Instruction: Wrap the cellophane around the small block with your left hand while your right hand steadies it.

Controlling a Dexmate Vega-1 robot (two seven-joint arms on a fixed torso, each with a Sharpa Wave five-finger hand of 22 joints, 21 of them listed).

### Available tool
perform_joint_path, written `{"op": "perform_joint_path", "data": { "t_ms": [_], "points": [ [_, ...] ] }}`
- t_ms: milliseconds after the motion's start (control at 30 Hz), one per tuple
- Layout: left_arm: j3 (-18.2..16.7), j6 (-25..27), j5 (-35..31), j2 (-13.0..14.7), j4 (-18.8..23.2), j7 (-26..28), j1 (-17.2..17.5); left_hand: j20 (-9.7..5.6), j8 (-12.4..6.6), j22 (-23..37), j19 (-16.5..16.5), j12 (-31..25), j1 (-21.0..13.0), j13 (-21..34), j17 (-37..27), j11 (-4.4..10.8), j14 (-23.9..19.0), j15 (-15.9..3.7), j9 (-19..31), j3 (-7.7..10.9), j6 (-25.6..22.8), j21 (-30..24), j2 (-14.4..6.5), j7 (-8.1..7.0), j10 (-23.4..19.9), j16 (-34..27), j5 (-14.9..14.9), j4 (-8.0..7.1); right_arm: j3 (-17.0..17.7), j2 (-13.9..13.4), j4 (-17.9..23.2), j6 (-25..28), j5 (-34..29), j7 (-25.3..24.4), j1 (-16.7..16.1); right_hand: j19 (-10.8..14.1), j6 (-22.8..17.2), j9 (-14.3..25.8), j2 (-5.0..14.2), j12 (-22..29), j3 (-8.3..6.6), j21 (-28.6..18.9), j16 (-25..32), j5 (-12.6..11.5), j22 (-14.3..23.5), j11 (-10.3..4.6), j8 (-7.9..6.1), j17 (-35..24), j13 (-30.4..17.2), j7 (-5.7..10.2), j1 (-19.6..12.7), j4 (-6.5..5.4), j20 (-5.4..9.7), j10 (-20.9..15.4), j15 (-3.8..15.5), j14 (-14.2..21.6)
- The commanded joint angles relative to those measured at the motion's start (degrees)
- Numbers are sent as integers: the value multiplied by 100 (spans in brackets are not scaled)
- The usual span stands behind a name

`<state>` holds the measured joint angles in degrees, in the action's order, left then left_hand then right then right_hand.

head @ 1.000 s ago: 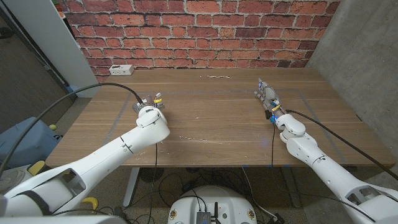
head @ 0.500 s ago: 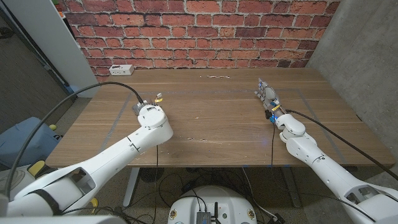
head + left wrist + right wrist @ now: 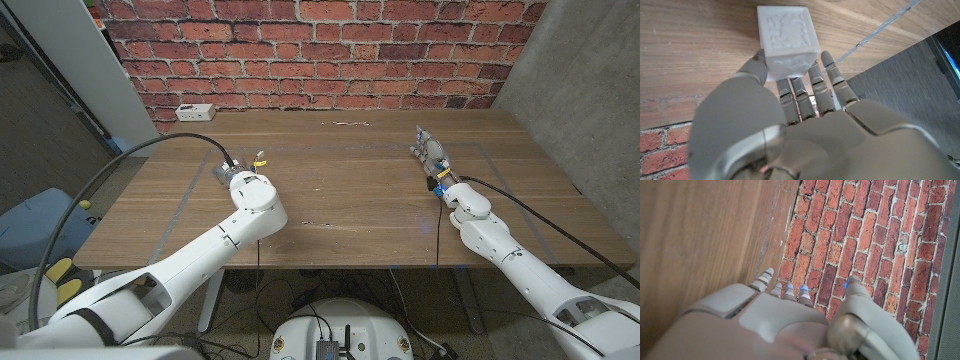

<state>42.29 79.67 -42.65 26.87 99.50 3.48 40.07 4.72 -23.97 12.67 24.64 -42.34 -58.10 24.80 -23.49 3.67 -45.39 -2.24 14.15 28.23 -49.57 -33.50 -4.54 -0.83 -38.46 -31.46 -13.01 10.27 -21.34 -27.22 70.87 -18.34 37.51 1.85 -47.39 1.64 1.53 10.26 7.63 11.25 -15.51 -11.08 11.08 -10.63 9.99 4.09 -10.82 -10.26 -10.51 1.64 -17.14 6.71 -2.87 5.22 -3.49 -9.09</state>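
Your left hand [image 3: 805, 125] has the small block [image 3: 786, 40] pinched between its thumb and the other fingers [image 3: 816, 87], which close against the block's near faces; the block sits at the fingertips, just over the wooden bench [image 3: 340, 190]. From the head camera your left hand [image 3: 240, 172] is over the left part of the bench, mostly hidden behind its own wrist. Your right hand [image 3: 430, 155] is well apart from it, on the far right of the bench, holding nothing, its fingers [image 3: 785, 287] reaching out toward the brick wall [image 3: 865, 235]. You cannot make out any cellophane near either hand.
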Motion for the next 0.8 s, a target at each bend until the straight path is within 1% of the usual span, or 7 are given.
{"op": "perform_joint_path", "data": {
  "t_ms": [33,167,267,467,567,700,800],
  "points": [
    [-7,-31,554,-128,-97,2175,54,8,-49,17,-75,-82,-703,119,-35,550,-266,-921,44,119,-17,-40,-656,-40,-757,44,47,-139,29,12,-2,-46,20,-12,-21,49,-47,22,13,30,-42,-55,15,15,22,7,-17,-27,-35,-3,-55,9,-24,-25,-9,11],
    [40,-138,745,-2,-2,2550,40,7,-60,15,-127,-108,-687,151,-16,582,-288,-938,64,143,-9,-42,-646,-55,-758,90,74,-176,74,-8,86,-94,31,-75,-116,48,-50,22,15,29,-43,-55,15,15,22,-2,-17,-28,-35,-2,-56,9,-29,-26,-6,14],
    [76,-309,914,138,86,2695,17,2,-68,13,-157,-128,-674,177,-2,593,-299,-952,69,163,-18,-47,-643,-64,-757,129,96,-206,123,-42,205,-149,27,-160,-233,49,-54,22,16,29,-44,-55,15,16,22,10,-17,-28,-36,-2,-57,9,-31,-31,-7,16],
    [355,-592,1205,447,186,2659,-192,-7,-82,6,-236,-169,-656,231,33,657,-281,-1006,68,202,-36,-56,-614,-95,-762,237,141,-236,233,-190,589,-150,-30,-434,-515,52,-94,22,16,37,-44,-55,19,17,22,13,-29,-28,-36,-17,-59,11,-38,-58,-15,34],
    [389,-788,1384,507,194,2622,-271,-2,-88,3,-269,-186,-656,255,45,660,-239,-1029,65,217,-47,-61,-601,-104,-766,296,158,-236,287,-258,762,-152,-49,-539,-645,58,-111,22,15,44,-44,-57,21,17,22,14,-33,-28,-36,-15,-59,11,-42,-81,-21,41],
    [437,-1243,1636,688,234,2456,-372,-4,-89,-1,-317,-196,-647,282,45,671,-185,-1019,60,224,-47,-63,-597,-105,-744,354,179,-247,345,-342,982,-155,-82,-653,-800,60,-124,22,13,51,-44,-57,25,18,22,19,-34,-28,-36,-18,-60,12,-51,-107,-38,56],
    [395,-1555,1834,741,227,2353,-421,3,-96,-5,-338,-207,-642,304,55,678,-155,-1036,58,235,-56,-72,-589,-118,-737,405,192,-251,377,-420,1163,-142,-144,-748,-907,61,-143,22,12,53,-44,-56,28,18,22,18,-39,-28,-36,-21,-61,13,-53,-117,-38,68]
  ]
}}
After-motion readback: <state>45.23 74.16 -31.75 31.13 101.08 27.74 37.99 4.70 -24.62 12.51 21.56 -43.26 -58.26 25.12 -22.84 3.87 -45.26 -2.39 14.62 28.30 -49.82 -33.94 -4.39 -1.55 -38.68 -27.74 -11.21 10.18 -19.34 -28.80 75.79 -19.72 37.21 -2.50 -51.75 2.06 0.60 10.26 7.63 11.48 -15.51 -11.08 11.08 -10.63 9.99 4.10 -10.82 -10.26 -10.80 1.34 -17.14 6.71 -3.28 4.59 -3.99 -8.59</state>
